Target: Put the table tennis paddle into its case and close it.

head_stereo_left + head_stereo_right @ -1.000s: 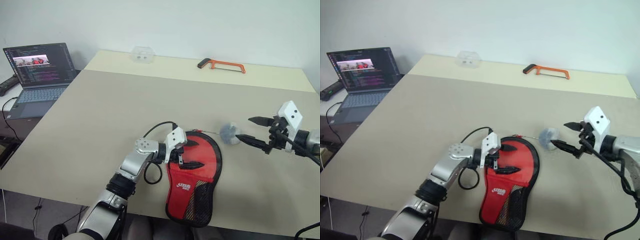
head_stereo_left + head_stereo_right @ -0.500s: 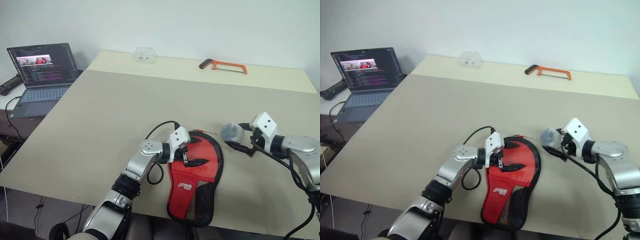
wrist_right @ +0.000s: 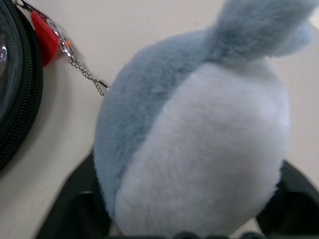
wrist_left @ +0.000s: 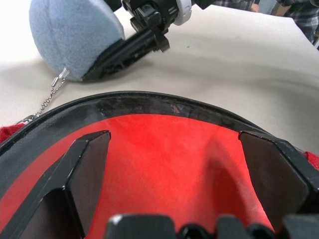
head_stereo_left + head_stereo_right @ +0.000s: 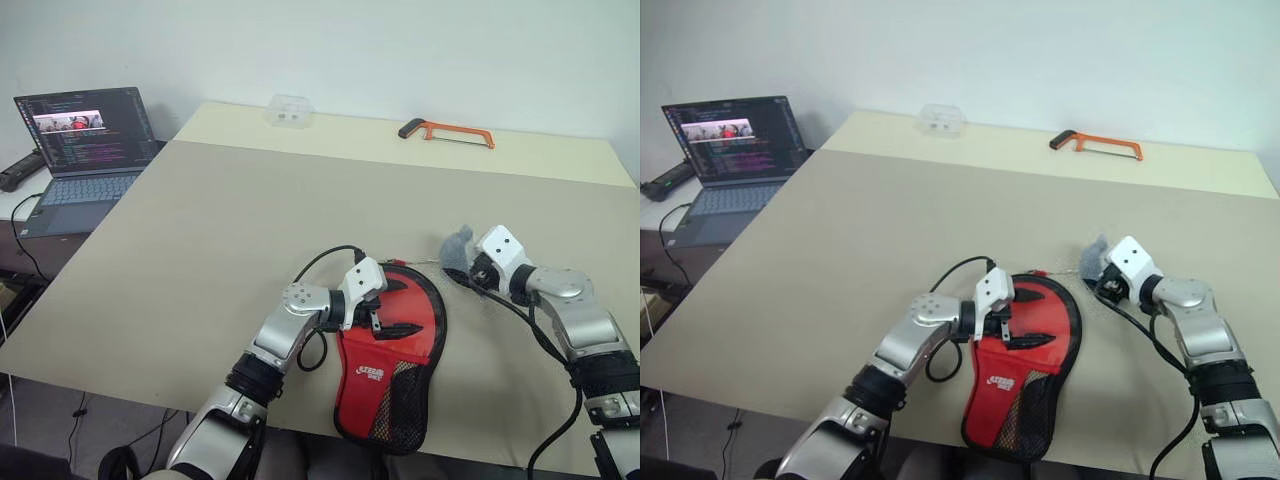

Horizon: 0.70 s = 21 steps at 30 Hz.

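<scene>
Arms: silver-grey metal shells, black joint bands | Wrists: white angular housings behind each pincer | left gripper: two black fingers, black cable looping behind it | right gripper: black fingers, black cable trailing behind

Beige table, plain white wall
</scene>
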Available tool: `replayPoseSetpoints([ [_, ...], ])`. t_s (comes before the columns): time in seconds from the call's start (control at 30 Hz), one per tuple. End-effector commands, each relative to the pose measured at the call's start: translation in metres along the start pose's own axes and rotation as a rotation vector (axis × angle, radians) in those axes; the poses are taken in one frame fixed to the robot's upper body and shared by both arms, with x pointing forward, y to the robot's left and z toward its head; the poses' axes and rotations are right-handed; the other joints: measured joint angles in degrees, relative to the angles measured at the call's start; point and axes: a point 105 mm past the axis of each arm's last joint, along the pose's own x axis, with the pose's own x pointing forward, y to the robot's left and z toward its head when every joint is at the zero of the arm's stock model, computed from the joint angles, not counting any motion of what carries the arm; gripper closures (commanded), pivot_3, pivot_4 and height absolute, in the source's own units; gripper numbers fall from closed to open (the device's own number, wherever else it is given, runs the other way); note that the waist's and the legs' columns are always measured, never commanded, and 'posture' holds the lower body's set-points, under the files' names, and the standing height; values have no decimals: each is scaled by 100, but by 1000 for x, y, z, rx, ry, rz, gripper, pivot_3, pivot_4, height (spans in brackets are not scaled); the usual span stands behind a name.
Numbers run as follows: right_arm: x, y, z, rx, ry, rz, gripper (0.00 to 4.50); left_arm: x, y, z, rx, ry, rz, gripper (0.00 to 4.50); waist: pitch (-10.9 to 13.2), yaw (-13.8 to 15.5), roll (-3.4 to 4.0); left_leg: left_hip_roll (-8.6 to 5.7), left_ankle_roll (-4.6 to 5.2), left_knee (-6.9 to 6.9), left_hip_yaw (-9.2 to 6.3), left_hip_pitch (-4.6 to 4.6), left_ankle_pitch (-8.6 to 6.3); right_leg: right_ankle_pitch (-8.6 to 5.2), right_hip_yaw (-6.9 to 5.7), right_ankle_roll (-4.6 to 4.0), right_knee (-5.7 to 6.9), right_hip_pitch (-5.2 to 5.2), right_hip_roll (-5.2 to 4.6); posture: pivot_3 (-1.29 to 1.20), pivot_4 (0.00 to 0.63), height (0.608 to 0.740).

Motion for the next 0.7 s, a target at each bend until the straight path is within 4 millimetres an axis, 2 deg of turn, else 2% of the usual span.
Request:
replayPoseSetpoints([
  [0.03, -2, -3, 5, -23, -18, -6, 2159, 6, -8, -7, -7, 21, -16, 0, 0, 0, 0, 0, 0, 0, 0, 0, 0, 0, 0, 0, 1, 0, 0, 0, 150, 740],
  [0.13, -7, -8, 7, -27, -17, -15, 2993, 6, -9, -8, -8, 25, -18, 0, -1, 0, 1, -1, 0, 2, -1, 5, 0, 1, 1, 0, 2, 6, 0, 0, 150, 740],
  [0.23, -20, -17, 10, -33, -7, -22, 3488, 6, -9, -10, -13, 29, -18, 0, -1, 11, 3, -2, 0, 1, -2, 5, 0, 1, 0, 0, 2, 7, -1, 0, 150, 740],
  [0.33, -36, -27, 5, -60, 37, -28, 3541, 5, -8, -10, -14, 32, -15, 0, -2, 31, 5, -4, 0, 1, -1, 3, 0, 0, -1, 0, -2, 6, -4, 0, 150, 740],
  [0.47, -57, -36, -14, -100, 135, -43, 3541, 5, -6, -11, -15, 37, -16, 0, -3, 74, 7, -8, 1, 1, -1, 3, -1, 0, -1, 0, -3, 7, -8, 0, 150, 740],
  [0.57, -71, -34, -29, -138, 205, -25, 3541, 6, -6, -13, -14, 42, -24, 0, -8, 101, 15, -9, 2, 1, 0, 3, -1, 0, 0, 0, -3, 7, -9, 0, 150, 740],
  [0.7, -88, -33, -37, -140, 245, -11, 3541, 6, -7, -13, -13, 42, -35, 0, -11, 142, 20, -11, 2, 2, -3, 4, -1, 0, -2, 1, -3, 10, -9, 0, 150, 740],
])
